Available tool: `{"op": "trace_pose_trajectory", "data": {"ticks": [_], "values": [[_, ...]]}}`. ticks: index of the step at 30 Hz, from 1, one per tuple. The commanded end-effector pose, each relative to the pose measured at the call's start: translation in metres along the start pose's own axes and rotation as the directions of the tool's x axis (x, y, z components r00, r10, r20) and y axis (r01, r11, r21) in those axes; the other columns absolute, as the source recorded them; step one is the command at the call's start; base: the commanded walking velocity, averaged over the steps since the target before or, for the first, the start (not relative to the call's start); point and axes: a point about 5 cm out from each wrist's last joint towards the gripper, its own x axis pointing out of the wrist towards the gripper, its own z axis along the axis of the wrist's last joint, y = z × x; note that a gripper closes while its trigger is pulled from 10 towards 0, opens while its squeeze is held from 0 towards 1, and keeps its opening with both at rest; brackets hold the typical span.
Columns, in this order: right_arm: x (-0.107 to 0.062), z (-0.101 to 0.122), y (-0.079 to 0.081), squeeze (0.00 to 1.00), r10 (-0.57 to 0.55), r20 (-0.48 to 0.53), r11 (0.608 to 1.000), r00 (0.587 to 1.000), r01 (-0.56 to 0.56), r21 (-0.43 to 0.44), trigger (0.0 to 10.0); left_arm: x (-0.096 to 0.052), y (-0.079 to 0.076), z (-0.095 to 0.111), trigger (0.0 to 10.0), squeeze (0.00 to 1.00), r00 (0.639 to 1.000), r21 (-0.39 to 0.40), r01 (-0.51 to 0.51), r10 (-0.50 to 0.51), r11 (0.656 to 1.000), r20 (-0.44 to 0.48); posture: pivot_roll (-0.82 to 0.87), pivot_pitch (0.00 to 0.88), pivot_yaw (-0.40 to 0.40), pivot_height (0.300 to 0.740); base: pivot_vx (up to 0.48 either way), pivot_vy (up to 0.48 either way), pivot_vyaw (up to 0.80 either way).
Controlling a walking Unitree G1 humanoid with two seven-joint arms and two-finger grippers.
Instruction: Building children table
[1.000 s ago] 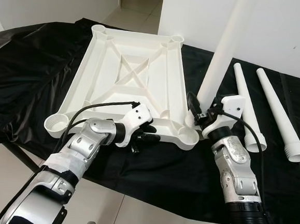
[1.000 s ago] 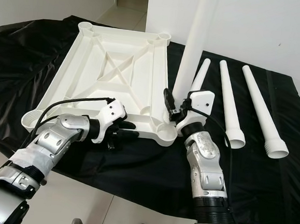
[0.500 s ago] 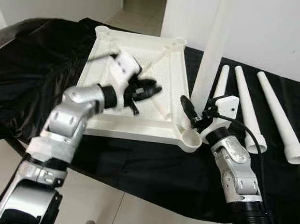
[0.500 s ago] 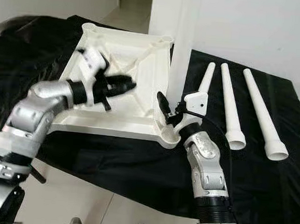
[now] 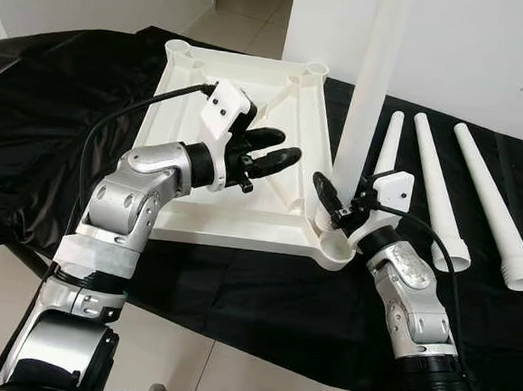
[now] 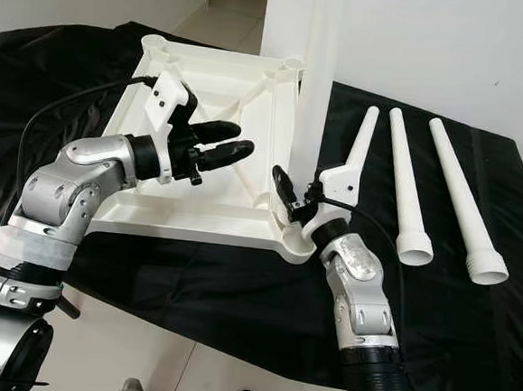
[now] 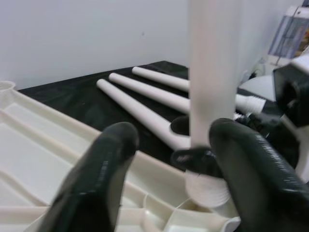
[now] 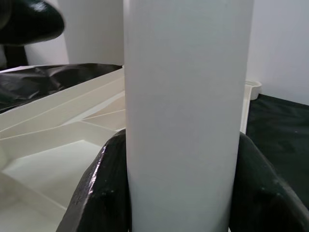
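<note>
Right tool (image 5: 331,204) grips upright leg (image 5: 367,95), foot over tabletop (image 5: 209,110) near-right corner socket (image 5: 334,247). Left tool (image 5: 278,152) open, hovering over tabletop, fingers aimed rightward at leg, near, not touching. Three spare legs (image 5: 434,195) lie beyond.

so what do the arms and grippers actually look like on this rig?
Both arms are silver metallic segments with black ribbed joints. The left arm has a white wrap band lower down and a black cable looping to a white box-shaped wrist housing. The left gripper has two long, rounded, glossy black fingers. The right arm carries the same white housing, cable and black-fingered right gripper.
</note>
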Motion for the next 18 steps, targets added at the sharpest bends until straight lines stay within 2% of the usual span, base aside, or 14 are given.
{"op": "trace_pose_trajectory", "data": {"ticks": [1, 2, 5, 6, 14, 18], "values": [[0.001, -0.001, 0.001, 0.0, 0.02, 0.0, 1.0, 1.0, -0.02, -0.01, 10.0, 0.004, -0.001, 0.008, 10.0, 1.0, 1.0, 0.003, -0.017, 0.017, 1.0, 0.017, 0.04, 0.054, -0.043, 0.74, 0.0, 0.0, 0.0], [0.003, -0.001, 0.005, 0.0, 0.053, -0.001, 0.998, 0.999, -0.053, -0.02, 10.0, 0.008, -0.005, 0.014, 10.0, 0.17, 0.999, 0.0, 0.011, -0.011, 1.0, 0.038, 0.05, 0.049, -0.048, 0.74, 0.0, 0.0, 0.0], [0.003, -0.001, 0.007, 0.0, 0.076, -0.001, 0.997, 0.997, -0.076, -0.028, 10.0, 0.011, -0.008, 0.017, 10.0, 0.17, 0.998, -0.006, 0.029, -0.029, 1.0, 0.05, 0.05, 0.049, -0.048, 0.74, 0.0, 0.0, 0.0], [0.004, -0.001, 0.009, 0.0, 0.09, -0.001, 0.996, 0.996, -0.09, -0.022, 10.0, 0.013, -0.01, 0.02, 10.0, 0.0, 0.997, -0.019, 0.041, -0.04, 0.999, 0.062, 0.05, 0.046, -0.051, 0.74, 0.0, 0.0, 0.0], [0.006, 0.0, 0.016, 0.0, 0.16, 0.003, 0.986, 0.987, -0.16, -0.042, 10.0, 0.022, -0.016, 0.033, 10.0, 0.0, 0.988, -0.102, 0.118, -0.106, 0.988, 0.116, 0.05, 0.044, -0.055, 0.74, 0.0, 0.0, 0.0], [0.007, 0.0, 0.017, 0.0, 0.177, 0.004, 0.982, 0.984, -0.176, -0.063, 10.0, 0.029, -0.015, 0.037, 10.0, 0.0, 0.989, -0.143, 0.118, -0.104, 0.983, 0.103, 0.05, 0.045, -0.051, 0.74, 0.0, 0.0, 0.0]]}}
